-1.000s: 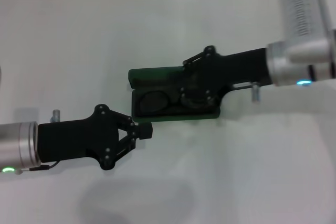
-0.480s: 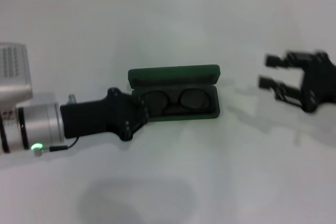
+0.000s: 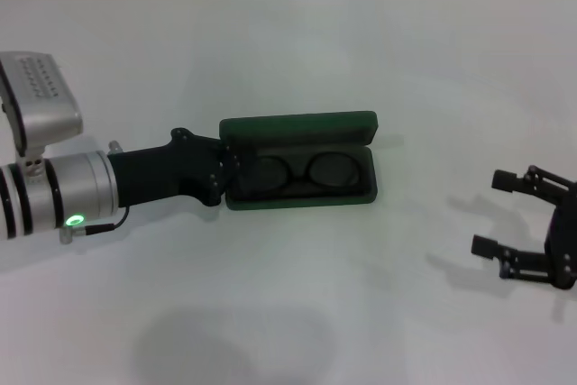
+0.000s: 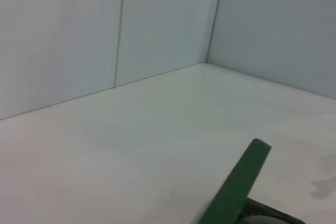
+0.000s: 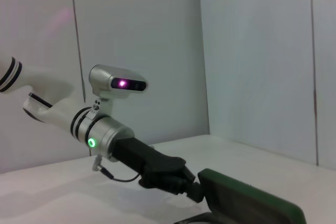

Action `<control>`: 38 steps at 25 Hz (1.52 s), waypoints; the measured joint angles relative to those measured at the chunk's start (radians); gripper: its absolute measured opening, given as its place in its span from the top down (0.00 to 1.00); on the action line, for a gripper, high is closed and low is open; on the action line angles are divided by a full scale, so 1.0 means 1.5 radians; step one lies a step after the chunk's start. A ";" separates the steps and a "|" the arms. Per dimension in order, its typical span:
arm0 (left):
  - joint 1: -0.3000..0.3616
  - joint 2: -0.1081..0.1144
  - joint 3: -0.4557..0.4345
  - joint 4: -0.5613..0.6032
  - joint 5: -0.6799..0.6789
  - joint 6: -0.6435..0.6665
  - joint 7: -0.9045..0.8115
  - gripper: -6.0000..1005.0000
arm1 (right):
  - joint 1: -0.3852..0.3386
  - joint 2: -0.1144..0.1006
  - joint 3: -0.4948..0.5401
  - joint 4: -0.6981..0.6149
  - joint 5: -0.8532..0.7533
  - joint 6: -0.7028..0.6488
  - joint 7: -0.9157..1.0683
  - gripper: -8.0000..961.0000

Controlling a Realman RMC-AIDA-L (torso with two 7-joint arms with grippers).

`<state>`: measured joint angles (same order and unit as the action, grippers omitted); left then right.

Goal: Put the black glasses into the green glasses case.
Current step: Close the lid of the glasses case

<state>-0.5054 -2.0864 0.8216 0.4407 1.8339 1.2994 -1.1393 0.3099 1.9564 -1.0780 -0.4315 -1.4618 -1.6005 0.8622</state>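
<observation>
Lying in the middle of the frame in the head view, the dark green hinged rectangular hard glasses case (image 3: 300, 161) sat open on the white worktop (image 3: 297, 313), its long axis running left to right across the picture and its lid (image 3: 298, 126) standing up along the far edge. Inside the lined tray, the thin black-framed glasses (image 3: 302, 172) already rested with both lenses side by side along that same axis, so the placing looked done and closing the lid seemed to be what remained. To the left of the case, the left hand (image 3: 227, 167) was right at the case's left short end, at the corner where lid meets tray; its fingers were closed. That arm was plainly the nearer one. Its wrist view showed the green lid edge (image 4: 236, 184) rising over bare worktop, with part of the dark tray beside it. At the lower right of the frame, well apart from the case, the right hand (image 3: 494, 212) hung with fingers spread wide, holding nothing.
</observation>
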 joint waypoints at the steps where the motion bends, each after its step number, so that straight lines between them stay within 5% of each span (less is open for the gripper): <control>1: -0.003 0.001 0.000 -0.003 0.000 -0.007 -0.002 0.99 | -0.003 0.001 0.000 0.001 -0.001 -0.001 -0.002 0.20; 4: -0.010 0.000 0.001 -0.007 0.007 -0.031 -0.008 0.99 | -0.006 0.003 -0.001 0.003 -0.005 -0.002 -0.006 0.09; 38: -0.031 0.003 -0.003 0.013 -0.041 -0.114 -0.054 0.99 | 0.003 0.006 -0.003 -0.003 -0.007 -0.002 -0.002 0.08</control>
<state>-0.5518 -2.0812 0.8173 0.4609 1.7723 1.1289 -1.2195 0.3143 1.9650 -1.0821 -0.4367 -1.4725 -1.6030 0.8591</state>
